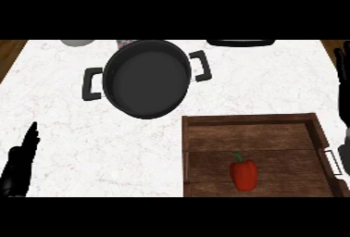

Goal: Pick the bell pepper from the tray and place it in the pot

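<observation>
Inside the tray (273, 134) lies the bell pepper (244, 175), apart from the pot (147, 78).

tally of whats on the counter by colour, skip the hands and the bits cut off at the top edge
Black: 1, round black metal pot with two handles
Brown: 1, rectangular brown wooden tray
Red: 1, red bell pepper, lying in the tray
Total: 3

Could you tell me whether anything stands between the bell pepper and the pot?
Nothing visible stands on the bare counter between them. The bell pepper lies inside the tray, so only the tray's raised rim must be cleared; the pot is open and empty.
</observation>
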Robot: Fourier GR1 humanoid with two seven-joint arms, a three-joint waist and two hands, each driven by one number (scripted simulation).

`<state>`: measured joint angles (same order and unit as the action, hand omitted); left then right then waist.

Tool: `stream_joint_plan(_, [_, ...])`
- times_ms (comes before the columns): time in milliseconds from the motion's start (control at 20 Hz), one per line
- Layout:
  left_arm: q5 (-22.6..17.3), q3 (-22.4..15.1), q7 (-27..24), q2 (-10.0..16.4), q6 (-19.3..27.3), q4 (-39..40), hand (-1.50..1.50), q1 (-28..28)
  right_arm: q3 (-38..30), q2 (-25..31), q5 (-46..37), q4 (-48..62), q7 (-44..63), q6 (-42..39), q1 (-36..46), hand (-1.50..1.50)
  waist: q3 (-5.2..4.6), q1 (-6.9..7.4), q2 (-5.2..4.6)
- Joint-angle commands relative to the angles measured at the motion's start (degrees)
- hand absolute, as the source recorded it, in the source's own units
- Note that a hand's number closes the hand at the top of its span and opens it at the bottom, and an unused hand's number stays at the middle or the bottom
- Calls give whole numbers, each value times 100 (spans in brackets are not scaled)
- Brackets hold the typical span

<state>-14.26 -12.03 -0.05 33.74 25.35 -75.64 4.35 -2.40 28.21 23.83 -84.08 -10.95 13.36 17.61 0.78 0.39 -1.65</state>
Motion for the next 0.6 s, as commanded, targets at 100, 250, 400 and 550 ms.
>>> stream_joint_plan(100, [-70,-527,98,-355,-662,-224,0,-348,1404,-201,-768,-426,857,27,-634,150,-101,-176,184])
stream_joint_plan(250, [-228,-1015,188,-757,-1190,-527,0,-766,2508,-284,-1346,-248,1245,-211,-1024,150,-127,-309,138])
stream_joint_plan(400, [-510,-979,241,-819,-1379,-490,0,-515,1747,126,-2866,-483,453,1790,-1019,-150,-132,-592,284])
stream_joint_plan(550, [-503,-1092,266,-1022,-1391,-501,0,-646,2191,-896,-3203,-1329,-268,2702,-1488,-150,-92,-522,273])
